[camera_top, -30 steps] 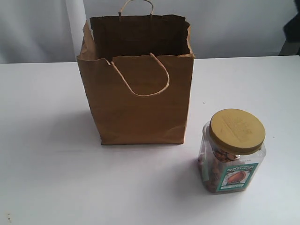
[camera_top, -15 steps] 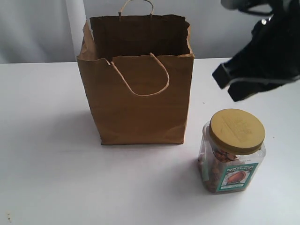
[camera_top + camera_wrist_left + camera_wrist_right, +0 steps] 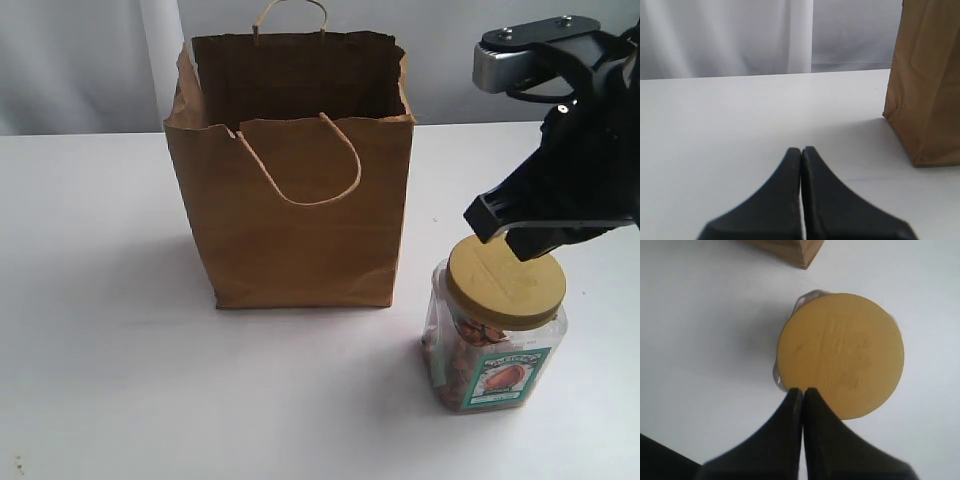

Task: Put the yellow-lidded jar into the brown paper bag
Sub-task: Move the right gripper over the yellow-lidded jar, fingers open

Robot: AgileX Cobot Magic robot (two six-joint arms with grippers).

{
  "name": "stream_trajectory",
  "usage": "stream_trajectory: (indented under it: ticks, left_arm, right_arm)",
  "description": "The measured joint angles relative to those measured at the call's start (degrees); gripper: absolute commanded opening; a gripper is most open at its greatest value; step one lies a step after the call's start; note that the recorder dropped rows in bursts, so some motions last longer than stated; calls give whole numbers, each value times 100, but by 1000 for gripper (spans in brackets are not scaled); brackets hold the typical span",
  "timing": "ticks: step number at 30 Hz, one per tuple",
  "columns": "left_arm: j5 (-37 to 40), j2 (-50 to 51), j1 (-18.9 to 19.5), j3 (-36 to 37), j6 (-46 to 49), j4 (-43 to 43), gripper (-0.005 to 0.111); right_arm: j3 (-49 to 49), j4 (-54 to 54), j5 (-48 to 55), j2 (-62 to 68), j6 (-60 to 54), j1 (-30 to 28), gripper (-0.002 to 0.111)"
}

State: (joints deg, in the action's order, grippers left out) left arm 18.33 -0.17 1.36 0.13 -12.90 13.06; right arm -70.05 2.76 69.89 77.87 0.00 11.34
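Note:
The yellow-lidded jar stands upright on the white table, to the front right of the brown paper bag. Nuts and a teal label show through its clear wall. The bag stands upright with its mouth open, cord handles hanging at the rim. My right gripper hovers just over the far edge of the lid, jaws shut with nothing between them. Low over the table, my left gripper is shut and empty, with the bag's side ahead of it to one side; the exterior view does not show it.
The white table stretches bare to the left and front of the bag. A grey-white curtain hangs behind the table. One bottom corner of the bag lies close to the jar.
The right arm came into view from the upper right and dropped down toward the jar; its gripper now sits just above the lid. Bag and jar have not moved.

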Motion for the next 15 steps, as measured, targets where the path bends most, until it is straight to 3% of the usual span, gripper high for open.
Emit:
stream_trajectory:
  ticks: [4,11,15]
  left_arm:
    - [0,0,0,0,0,0,1]
    - [0,0,0,0,0,0,1]
    - [0,0,0,0,0,0,1]
  right_arm:
    - [0,0,-9,0,0,0,36]
    - [0,0,-102,0,0,0,106]
    - [0,0,-129,0,-36,0,105]
